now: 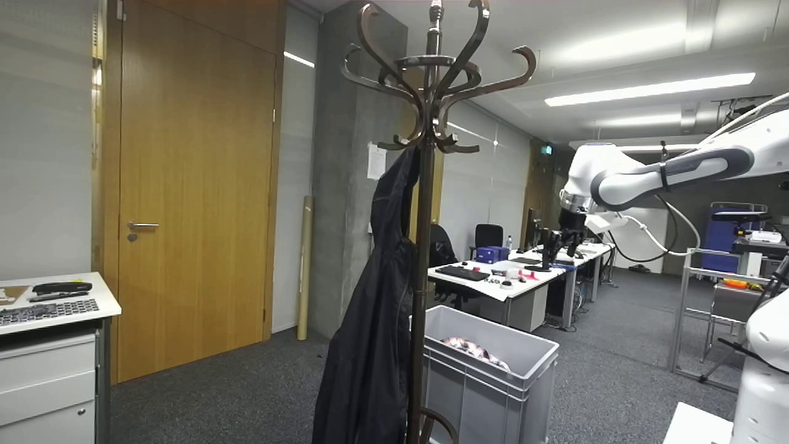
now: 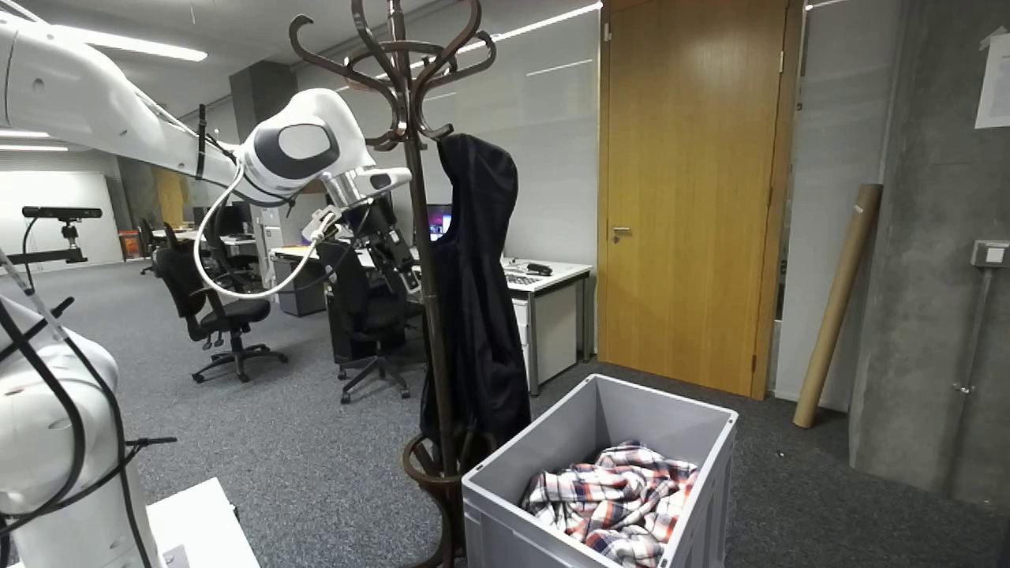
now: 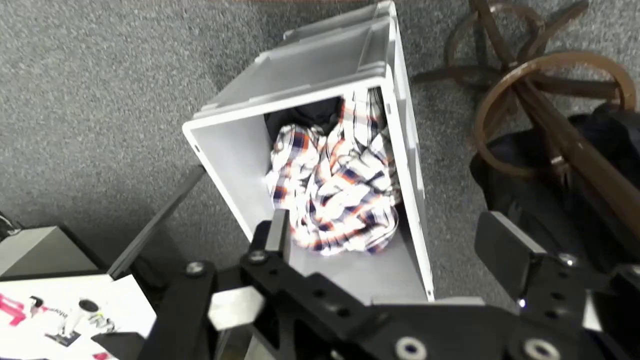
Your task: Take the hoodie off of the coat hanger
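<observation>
1. The gripper (image 3: 390, 240) slants downward, fingers spread wide and nothing between them that I can see, apart from the coat stand (image 1: 423, 234)
2. Carrying it, the white arm (image 2: 102, 110) stretches toward the coat stand from the side opposite the hoodie (image 2: 485, 292)
3. That hoodie hangs limp on the coat stand, its hood just under the lower hooks (image 1: 463, 148); in both exterior views the coat stand comes between it and the gripper, right in the way
4. Just beside the coat stand's foot is an open-topped grey bin (image 1: 474, 401); in it lies crumpled checked cloth (image 2: 607, 497), white, orange and dark blue, with a dark patch (image 3: 320, 111) at one end I can't make out
5. Well apart from the coat stand, the wooden door (image 2: 686, 197) stands shut, and a long brown tube (image 1: 306, 265) leans by a concrete pillar (image 1: 336, 185)
6. Also clear of the coat stand, a white desk (image 1: 106, 302) bears a keyboard (image 1: 49, 311), with closed drawers (image 1: 46, 394) underneath
</observation>
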